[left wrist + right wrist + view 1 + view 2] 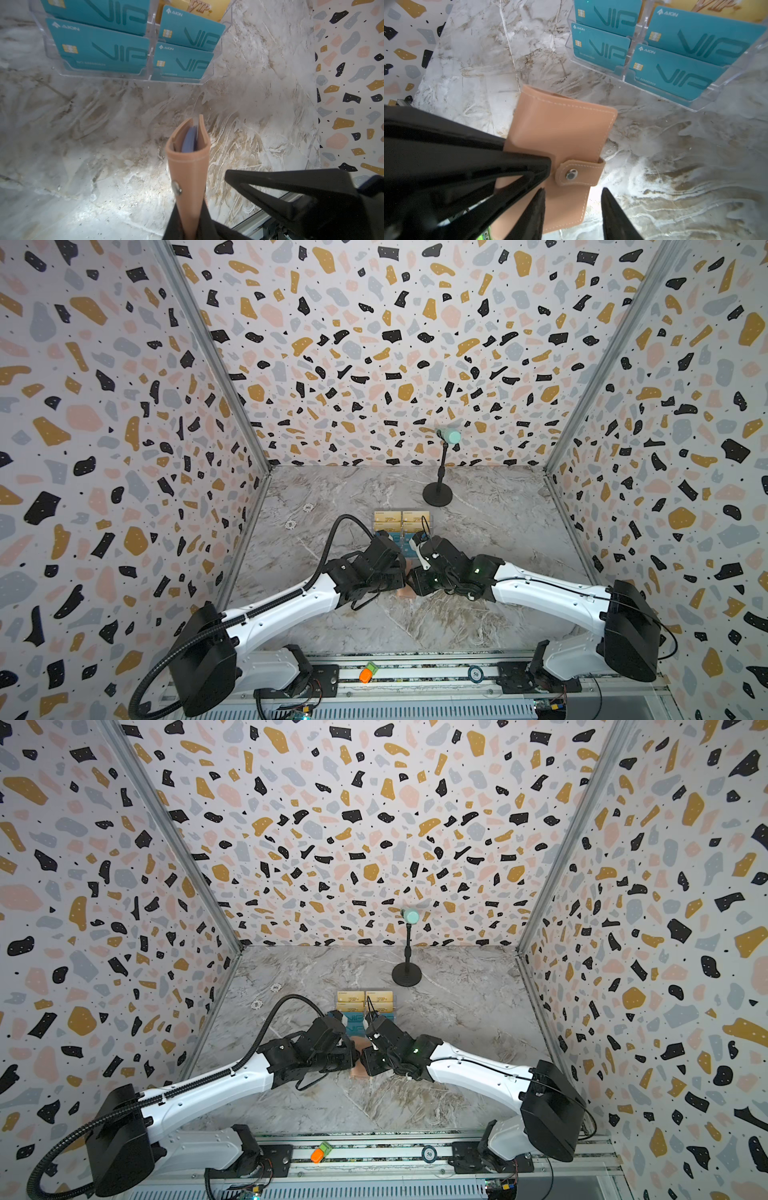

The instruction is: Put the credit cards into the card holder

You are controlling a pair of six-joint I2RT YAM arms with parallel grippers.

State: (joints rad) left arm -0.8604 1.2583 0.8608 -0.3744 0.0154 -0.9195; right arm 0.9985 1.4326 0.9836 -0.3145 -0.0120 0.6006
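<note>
Right wrist view: left gripper [546, 166] pinches card holder [560, 133], its far finger hidden; right gripper [572, 191] spread.

1. I see terrazzo-patterned walls [374, 344] on three sides, joined by grey metal corner posts [220, 364].
2. The counter [478, 614] is grey-brown marble.
3. A black stand [437, 493] with a mint-green head sits near the back wall.

Marble-look bench [498, 531], terrazzo-print walls [374, 344] on three sides. Clear acrylic tiered rack [124, 78] mid-bench. Black stand with round base [437, 494] and teal head [451, 435] near the bench's back edge, right of centre. Two small white toothed rings [308, 507] [291, 524] toward the left edge. Past the front edge, on the rail [415, 686]: orange-and-green piece [367, 672], chip marked 50 [476, 674].
</note>
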